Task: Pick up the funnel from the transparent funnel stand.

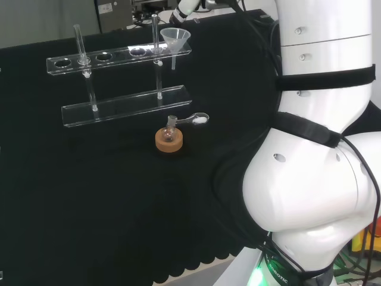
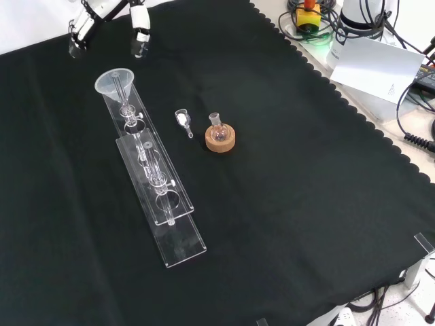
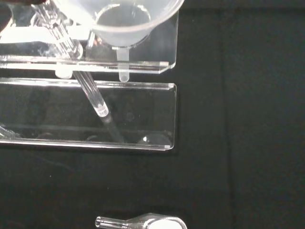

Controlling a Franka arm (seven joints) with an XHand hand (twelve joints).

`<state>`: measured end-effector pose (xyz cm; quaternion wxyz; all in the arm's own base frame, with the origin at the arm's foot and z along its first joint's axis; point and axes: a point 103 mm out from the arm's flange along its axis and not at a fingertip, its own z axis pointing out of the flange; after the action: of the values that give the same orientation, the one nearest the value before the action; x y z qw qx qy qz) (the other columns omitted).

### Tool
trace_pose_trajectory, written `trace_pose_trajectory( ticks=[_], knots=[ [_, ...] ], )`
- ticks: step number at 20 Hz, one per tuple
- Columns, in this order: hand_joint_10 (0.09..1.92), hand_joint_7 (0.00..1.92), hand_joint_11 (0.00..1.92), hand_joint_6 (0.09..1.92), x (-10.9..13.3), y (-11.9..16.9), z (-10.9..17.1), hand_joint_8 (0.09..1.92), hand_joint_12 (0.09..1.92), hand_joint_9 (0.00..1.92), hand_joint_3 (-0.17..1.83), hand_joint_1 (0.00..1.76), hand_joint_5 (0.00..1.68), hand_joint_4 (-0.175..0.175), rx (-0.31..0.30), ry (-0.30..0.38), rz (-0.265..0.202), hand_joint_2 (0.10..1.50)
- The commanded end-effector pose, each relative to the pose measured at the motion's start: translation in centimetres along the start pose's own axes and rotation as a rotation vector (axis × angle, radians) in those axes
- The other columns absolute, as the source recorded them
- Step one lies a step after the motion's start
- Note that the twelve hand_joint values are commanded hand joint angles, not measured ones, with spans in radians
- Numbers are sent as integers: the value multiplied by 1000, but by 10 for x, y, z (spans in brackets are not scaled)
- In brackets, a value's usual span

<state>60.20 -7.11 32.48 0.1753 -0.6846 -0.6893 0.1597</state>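
Going near to far in the front view, clock directions read off that view:

Stand base: the transparent funnel stand [image 2: 160, 197] starts nearest you, around 7 o'clock from the middle of the black cloth [image 2: 285, 224], and runs away toward 11. You've got a lower plate and an upper plate with holes, held apart by clear posts, so stems can hang free under the holes.

Flask: a small round flask [image 2: 217, 129] sits in a cork ring [image 2: 221, 140] up around 12 o'clock from the cloth's middle. The ring is there to keep a round bottom from rolling.

Scoop: a little clear glass scoop [image 2: 183, 120] lies just beside the flask at its 9 o'clock, flat on the cloth.

Funnel: your target, the funnel [image 2: 115, 81], sits in the end hole at the stand's far tip, mouth up, stem dropped through the plate. The wrist view looks right down past its bowl [image 3: 119, 19].

Hand: the hand [image 2: 109, 24] hangs at the funnel's 12 o'clock, beyond it and not touching. Fingers are spread apart with nothing between them, looks like it's set to close around the bowl.

Next, my guess: you come down over the rim, close on the bowl, then lift straight up so the stem clears the hole without tipping the stand.
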Motion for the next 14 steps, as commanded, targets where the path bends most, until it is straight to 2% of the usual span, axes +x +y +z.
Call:
trace_pose_trajectory(
  ticks=[1,14],
  knots=[
    [763,0,169,87,4,5,12,594,1423,256,452,588,92,-33,-12,-19,-17,639],
    [789,0,151,87,11,22,29,380,1419,163,436,607,23,-26,19,-36,-36,635]
  ],
)
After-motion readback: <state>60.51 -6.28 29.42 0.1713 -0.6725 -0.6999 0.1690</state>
